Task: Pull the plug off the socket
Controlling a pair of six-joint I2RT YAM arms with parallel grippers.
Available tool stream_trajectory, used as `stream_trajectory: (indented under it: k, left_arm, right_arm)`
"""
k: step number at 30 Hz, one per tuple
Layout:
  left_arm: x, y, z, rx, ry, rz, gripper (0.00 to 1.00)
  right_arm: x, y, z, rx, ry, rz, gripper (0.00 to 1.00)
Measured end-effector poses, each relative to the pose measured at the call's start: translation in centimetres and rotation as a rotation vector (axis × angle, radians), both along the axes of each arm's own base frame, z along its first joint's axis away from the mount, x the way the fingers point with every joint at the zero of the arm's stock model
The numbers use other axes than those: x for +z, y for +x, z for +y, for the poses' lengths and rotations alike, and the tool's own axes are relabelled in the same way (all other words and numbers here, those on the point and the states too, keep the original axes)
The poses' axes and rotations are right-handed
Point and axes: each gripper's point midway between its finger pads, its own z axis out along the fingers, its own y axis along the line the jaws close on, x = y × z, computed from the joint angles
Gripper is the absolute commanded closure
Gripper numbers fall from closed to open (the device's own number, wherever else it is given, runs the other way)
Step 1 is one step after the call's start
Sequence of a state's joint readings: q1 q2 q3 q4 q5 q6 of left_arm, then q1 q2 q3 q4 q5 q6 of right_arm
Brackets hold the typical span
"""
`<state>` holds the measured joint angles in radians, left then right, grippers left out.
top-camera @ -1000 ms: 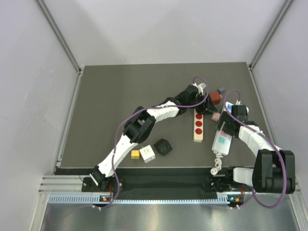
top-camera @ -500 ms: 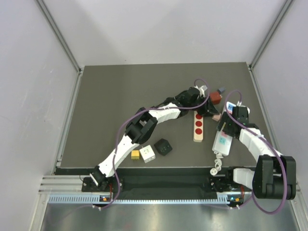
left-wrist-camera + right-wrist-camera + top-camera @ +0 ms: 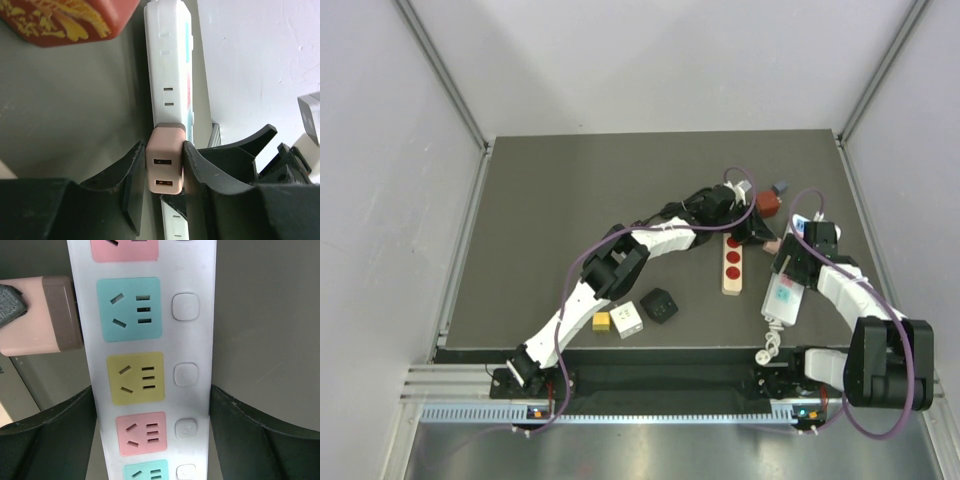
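Toward the right side of the dark worktop (image 3: 570, 200), the pink plug (image 3: 165, 167) is sitting seated in the long side edge of the white power strip (image 3: 150, 340). It is lying level with one of the strip's blue socket faces, and its two USB ports are facing the left wrist camera. The left jaws are clasping the plug, one black finger pressing against each of its flat sides. The right jaws are straddling the power strip across its width a little nearer the arm bases. They are grasping it at the yellow socket, with both fingers lying against its edges. The strip is lying flat on the worktop, running roughly from near to far, and is showing a row of pink, blue and yellow sockets, each with a white button beside it.

A red box with yellow print (image 3: 65, 20) is resting just beyond the plug. A wooden block with three red discs (image 3: 732, 262) is lying left of the strip, near it. Well apart, toward the near edge, a black cube (image 3: 660, 305), a white cube (image 3: 627, 319) and a yellow cube (image 3: 602, 321) are sitting close together.
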<state>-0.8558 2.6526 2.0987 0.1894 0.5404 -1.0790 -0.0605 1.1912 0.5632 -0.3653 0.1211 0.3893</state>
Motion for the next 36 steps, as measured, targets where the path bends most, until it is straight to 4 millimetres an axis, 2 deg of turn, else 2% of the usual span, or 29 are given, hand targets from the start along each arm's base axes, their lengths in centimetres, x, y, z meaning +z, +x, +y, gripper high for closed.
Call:
stream_trajectory:
  k: [9, 19, 24, 26, 31, 34, 36]
  left_arm:
    - [0.8, 0.5, 0.6, 0.035, -0.094, -0.092, 1.00]
    - [1.1, 1.0, 1.1, 0.017, 0.003, -0.126, 1.00]
    - [0.9, 1.6, 1.3, 0.011, -0.021, -0.065, 1.00]
    - [0.9, 2.3, 1.3, -0.005, -0.046, -0.034, 1.00]
    - [1.5, 4.2, 1.2, -0.014, -0.029, -0.088, 1.00]
    - [1.3, 6.5, 2.5, 0.029, 0.008, -0.151, 1.00]
    - [0.3, 7.7, 3.6, 0.051, 0.056, -0.171, 1.00]
  right_arm:
    - [0.0, 0.2, 0.1, -0.009, 0.037, 0.031, 1.00]
    - [0.1, 0.5, 0.5, 0.006, 0.055, 0.022, 1.00]
    - [0.1, 0.9, 0.7, 0.013, 0.059, 0.012, 1.00]
    - [0.2, 1.2, 0.7, 0.013, 0.057, 0.002, 1.00]
    - [0.2, 2.0, 0.0, -0.018, 0.029, -0.019, 1.00]
    - [0.1, 1.8, -0.4, -0.033, 0.008, -0.011, 1.00]
    - [0.1, 1.7, -0.6, -0.039, 0.000, -0.007, 1.00]
